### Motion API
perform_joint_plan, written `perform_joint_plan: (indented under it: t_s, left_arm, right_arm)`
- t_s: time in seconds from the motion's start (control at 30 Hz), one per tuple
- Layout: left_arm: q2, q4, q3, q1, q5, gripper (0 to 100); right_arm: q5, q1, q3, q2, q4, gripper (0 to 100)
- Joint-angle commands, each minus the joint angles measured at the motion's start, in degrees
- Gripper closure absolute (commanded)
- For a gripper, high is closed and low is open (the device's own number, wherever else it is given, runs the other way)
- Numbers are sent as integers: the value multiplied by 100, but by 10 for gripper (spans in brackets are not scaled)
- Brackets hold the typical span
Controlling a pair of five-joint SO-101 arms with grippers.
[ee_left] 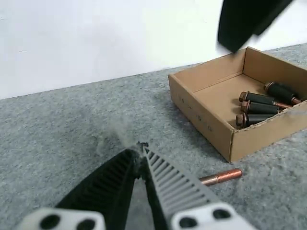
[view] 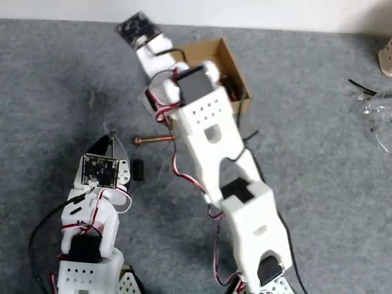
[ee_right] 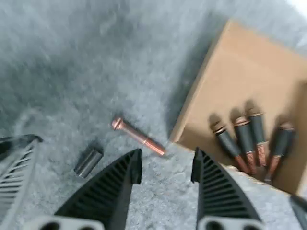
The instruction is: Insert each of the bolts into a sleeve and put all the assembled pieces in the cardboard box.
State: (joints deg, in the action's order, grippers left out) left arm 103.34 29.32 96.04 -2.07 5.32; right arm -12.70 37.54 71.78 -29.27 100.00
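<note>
1. While the right gripper hangs open and empty near its corner, the cardboard box holds four assembled pieces.
2. One bolt and one sleeve lie on the table outside the box.
3. Left gripper: closed, empty.

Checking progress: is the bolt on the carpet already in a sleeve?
No, the copper bolt lies bare on the carpet, apart from the sleeve.

Grey cloth covers the surface, fuzzy and matt. The cardboard box is plain brown paperboard, dull and smooth-walled. The bolt gleams, coppery metal, its threaded end rougher. The sleeve is dark with a faint sheen. The left claw and the right claw: matt black ribbed plastic.
</note>
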Motion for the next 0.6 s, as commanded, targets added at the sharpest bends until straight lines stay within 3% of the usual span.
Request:
perform_joint_plan:
  t_s: [0.0,0.13,0.57]
  left_arm:
    - [-4,-114,119,13,-9,991]
    - [-4,-114,119,13,-9,990]
    - [-4,-114,119,13,0,991]
  right_arm:
    - [18,-110,-207,1332,110,846]
    - [18,-31,-901,2571,110,846]
    - [18,-31,-5640,6141,57,846]
